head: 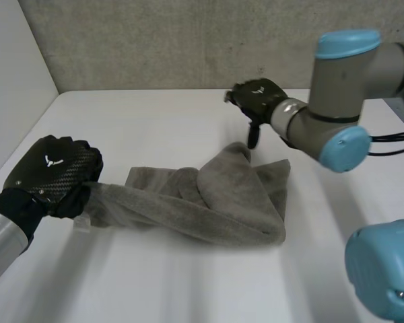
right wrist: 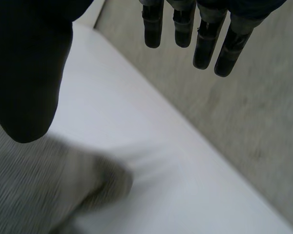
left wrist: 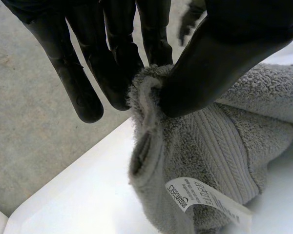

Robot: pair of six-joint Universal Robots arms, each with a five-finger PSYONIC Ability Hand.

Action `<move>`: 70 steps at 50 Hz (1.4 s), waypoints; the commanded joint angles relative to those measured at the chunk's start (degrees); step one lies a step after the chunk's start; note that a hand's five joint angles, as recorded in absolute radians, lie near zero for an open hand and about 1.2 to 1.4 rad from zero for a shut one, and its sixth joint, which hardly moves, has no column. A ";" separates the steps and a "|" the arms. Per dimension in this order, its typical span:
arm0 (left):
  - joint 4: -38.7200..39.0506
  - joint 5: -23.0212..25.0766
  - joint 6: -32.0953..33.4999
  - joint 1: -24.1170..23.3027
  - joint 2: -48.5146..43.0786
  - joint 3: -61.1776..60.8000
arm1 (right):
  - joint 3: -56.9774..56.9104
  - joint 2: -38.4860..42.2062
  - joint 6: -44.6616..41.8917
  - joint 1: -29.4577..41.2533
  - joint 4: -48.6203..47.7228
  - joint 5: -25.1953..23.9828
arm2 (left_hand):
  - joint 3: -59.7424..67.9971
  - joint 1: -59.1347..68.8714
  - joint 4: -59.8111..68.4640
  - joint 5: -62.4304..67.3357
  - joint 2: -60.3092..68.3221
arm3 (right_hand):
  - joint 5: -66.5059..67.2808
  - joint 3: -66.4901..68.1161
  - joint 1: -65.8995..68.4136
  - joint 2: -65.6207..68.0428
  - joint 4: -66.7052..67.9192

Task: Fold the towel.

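Grey towel [head: 215, 195] sits mid-desk [head: 155, 121], bunched and half folded. One end is pulled out into a stretched strip toward my left side.

Left robot hand [head: 54, 171] is at that end, near the desk's left edge, closed on the cloth. In the left wrist view the thumb [left wrist: 210, 68] presses the towel's edge against the fingers [left wrist: 112, 63] in a firm pinch. That end looks lifted off the desk. A white label [left wrist: 205, 197] hangs just below the pinch point.

Right robot hand [head: 256, 97] hovers over the towel's far right corner, toward the back of the desk. As far as I can tell it isn't touching the cloth. In the right wrist view its fingers are straight and its thumb is spread well apart, with nothing held. The towel lies below the thumb.

The towel's right part is a rumpled heap, with a peak of cloth just under the right robot hand. A grey concrete wall [head: 155, 40] stands behind the desk.
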 commanded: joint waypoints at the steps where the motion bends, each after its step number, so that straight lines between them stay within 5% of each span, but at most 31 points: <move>1: 0.79 0.25 -3.39 0.73 -1.86 1.23 | 10.86 -4.51 0.01 -8.30 7.27 -3.93 | 3.32 6.87 2.30 5.00 3.34 | -3.51 -3.93 -3.67 -4.05 -4.33; 18: 2.55 -0.02 -4.27 0.64 -3.44 1.32 | 48.67 -15.42 -10.36 -13.07 -9.33 -4.73 | 3.32 6.87 2.30 5.00 3.34 | 5.48 5.05 5.32 4.93 4.65; 42: 2.55 0.07 -5.50 0.64 -3.35 1.67 | 56.60 -15.60 -9.74 -12.10 -23.93 -5.26 | 3.32 6.87 2.30 5.00 3.34 | 12.72 12.29 12.55 12.17 11.89; 70: 2.55 0.07 -5.59 0.47 -3.36 1.58 | 57.65 -15.07 -9.66 -8.93 -27.80 -5.26 | 3.32 6.87 2.30 5.00 3.34 | 33.39 32.96 33.23 32.84 32.57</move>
